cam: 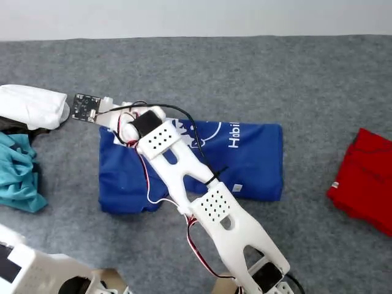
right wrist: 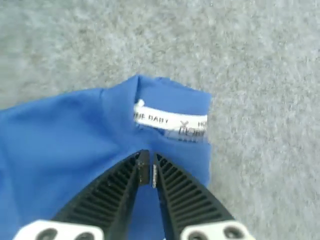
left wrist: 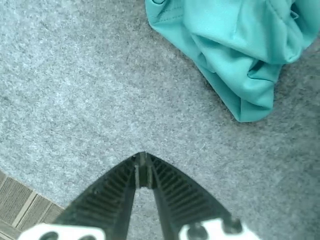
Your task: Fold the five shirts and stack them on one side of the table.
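Grey felt desk, five shirts on it. Blue shirt lies at centre, folded to a rough rectangle, white print up. Red shirt is at 3 o'clock by the desk edge, well apart from the blue one. White shirt is bunched at 10 o'clock, on top of a dark shirt. Teal shirt is crumpled at 9 o'clock, just below those two and touching the dark one.

Right arm comes in from 5 o'clock and stretches long and low across the blue shirt toward 10 o'clock, elbow over the shirt's near edge, wrist over its 10 o'clock corner. The camera board sticks out past the wrist toward the white shirt.

In the right wrist view the right jaws are closed to a sliver, pinching the blue shirt at the collar, just short of the white label. The cloth there looks raised off the desk.

Left arm has its base at 7 o'clock, at the desk corner. In the left wrist view the left jaws are closed on nothing, tips together over bare felt. The teal shirt is ahead of the tips, apart from them. The desk edge and a strip of floor sit beside the jaws.
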You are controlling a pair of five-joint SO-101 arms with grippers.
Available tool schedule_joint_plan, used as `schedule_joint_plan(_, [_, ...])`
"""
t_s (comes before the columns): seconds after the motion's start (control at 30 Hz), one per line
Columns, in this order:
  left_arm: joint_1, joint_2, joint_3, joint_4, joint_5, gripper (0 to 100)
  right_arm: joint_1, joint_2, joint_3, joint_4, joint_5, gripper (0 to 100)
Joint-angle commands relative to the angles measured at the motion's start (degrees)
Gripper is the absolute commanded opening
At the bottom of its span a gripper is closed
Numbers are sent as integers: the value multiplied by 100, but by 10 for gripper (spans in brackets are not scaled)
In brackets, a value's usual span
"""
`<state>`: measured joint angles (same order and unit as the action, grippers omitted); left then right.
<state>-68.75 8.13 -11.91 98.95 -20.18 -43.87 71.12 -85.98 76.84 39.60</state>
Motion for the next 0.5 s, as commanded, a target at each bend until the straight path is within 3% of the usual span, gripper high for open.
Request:
schedule_joint_plan(0.0, [9,-88,-48,70,-18,2,-224,-171,-914,971,26,23])
schedule_joint_plan(0.23, [0,-88,-48,97,-18,2,-593,-629,-1037,2589,18,19])
schedule_joint_plan(0.47, [26,-88,-48,97,-18,2,-646,-1077,-818,2624,-809,9])
